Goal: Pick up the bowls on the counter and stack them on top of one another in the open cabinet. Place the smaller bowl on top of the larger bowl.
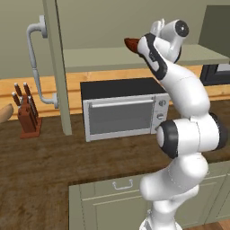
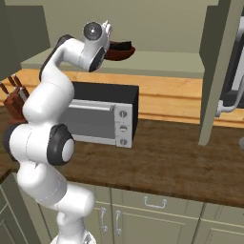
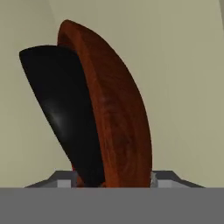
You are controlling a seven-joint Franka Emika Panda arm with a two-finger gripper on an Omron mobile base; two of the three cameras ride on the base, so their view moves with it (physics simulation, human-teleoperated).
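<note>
Black bowl [image 3: 61, 109] nested in reddish-brown bowl [image 3: 118, 118]

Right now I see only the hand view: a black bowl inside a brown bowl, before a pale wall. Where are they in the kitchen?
Observer: The gripper holds the brown bowl low over the cabinet shelf, above the toaster oven.
Operator: Does the bowl touch the shelf?
Observer: I cannot tell. In the right base view it looks about level and very close to the shelf.
Operator: Where is the door?
Observer: The cabinet door stands open, left of the shelf, apart from the arm.
</note>
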